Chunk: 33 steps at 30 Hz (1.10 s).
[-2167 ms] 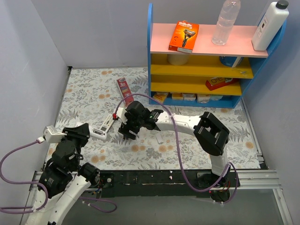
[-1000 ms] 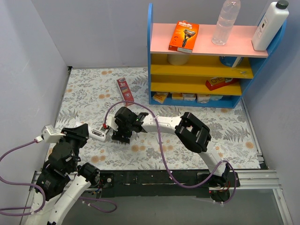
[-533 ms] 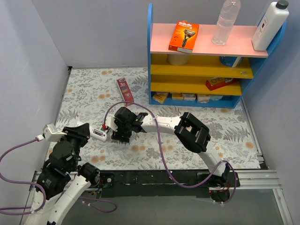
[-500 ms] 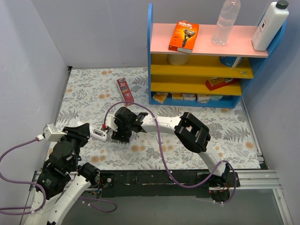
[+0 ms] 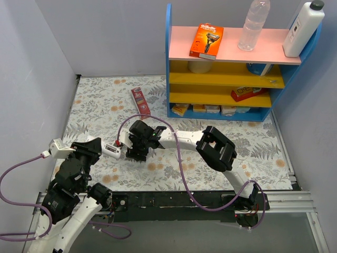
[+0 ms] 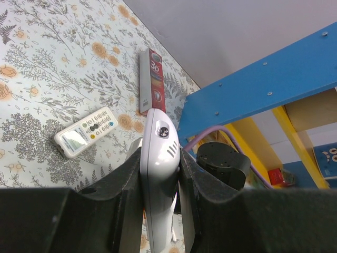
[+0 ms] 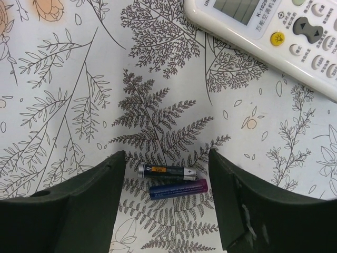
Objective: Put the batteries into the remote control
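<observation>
Two batteries lie side by side on the floral cloth in the right wrist view: a dark one with an orange label (image 7: 167, 171) and a blue-purple one (image 7: 178, 188). My right gripper (image 7: 167, 182) is open, low over them, one finger on each side, not touching. In the top view the right gripper (image 5: 136, 154) hides them. A white remote control (image 7: 274, 37) lies face up just beyond; it also shows in the left wrist view (image 6: 87, 132). My left gripper (image 6: 160, 161) is shut on another white remote body (image 6: 158, 158), held on edge above the cloth.
A blue and yellow shelf (image 5: 226, 68) with a razor pack, bottles and boxes stands at the back right. A red flat box (image 5: 140, 101) lies on the cloth near its left end. Grey walls close the left and back sides.
Since 2.2 s ago my right arm swung left and lowered beside the remote on the cloth. Over the last half second it is nearly still. The left arm has barely moved.
</observation>
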Motion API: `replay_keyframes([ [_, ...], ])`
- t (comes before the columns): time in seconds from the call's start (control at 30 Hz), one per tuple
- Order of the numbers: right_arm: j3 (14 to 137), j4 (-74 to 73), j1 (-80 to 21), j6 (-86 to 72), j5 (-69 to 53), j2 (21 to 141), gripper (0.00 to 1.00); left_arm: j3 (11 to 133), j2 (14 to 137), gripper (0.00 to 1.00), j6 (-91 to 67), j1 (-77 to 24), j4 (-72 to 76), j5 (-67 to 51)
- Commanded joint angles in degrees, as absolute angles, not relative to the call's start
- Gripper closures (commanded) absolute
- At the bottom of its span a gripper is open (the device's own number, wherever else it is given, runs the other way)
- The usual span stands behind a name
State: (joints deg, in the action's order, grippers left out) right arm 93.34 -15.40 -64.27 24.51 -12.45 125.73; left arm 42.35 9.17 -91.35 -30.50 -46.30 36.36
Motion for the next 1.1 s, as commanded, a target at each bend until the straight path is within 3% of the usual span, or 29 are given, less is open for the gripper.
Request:
replay_keyframes([
  [0.0,93.2,-20.9,-64.4,26.2,-12.7,125.5,0.31,42.0,9.8,1.0,-91.3,-30.7,-45.6,36.2],
  [0.47,92.0,-23.8,-64.6,27.8,-18.1,122.5,0.59,41.4,9.8,0.99,-91.3,-30.6,-44.6,35.5],
  [0.8,89.1,-27.0,-64.8,30.5,-19.1,115.4,0.61,40.6,9.9,1.0,-91.1,-30.6,-43.0,35.1],
  [1.07,80.8,-28.4,-62.7,33.7,-13.0,110.4,0.62,39.6,9.7,0.99,-91.3,-30.7,-42.0,34.4],
])
